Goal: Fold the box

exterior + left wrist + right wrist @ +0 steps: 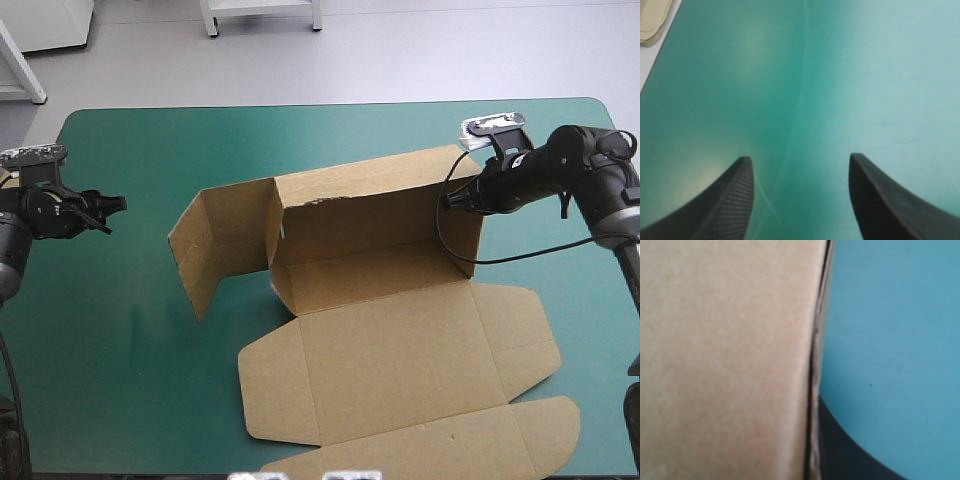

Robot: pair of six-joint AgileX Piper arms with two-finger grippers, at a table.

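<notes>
The brown box [390,330] lies in the middle of the teal-green cover, its lid and front flaps flat toward the near edge. Its back wall stands upright, and a left side panel [215,245] swings outward on its edge. My right gripper [447,201] is at the top of the raised right wall, shut on it. In the right wrist view the board [725,360] fills one side, its edge running between the fingers, with one black finger [840,450] showing. My left gripper [115,205] hovers well left of the box, open [800,157] over bare cover.
A stack of pale board [652,20] shows at the table's left edge in the left wrist view. Bare teal-green cover [120,340] stretches left of the box and along the far edge.
</notes>
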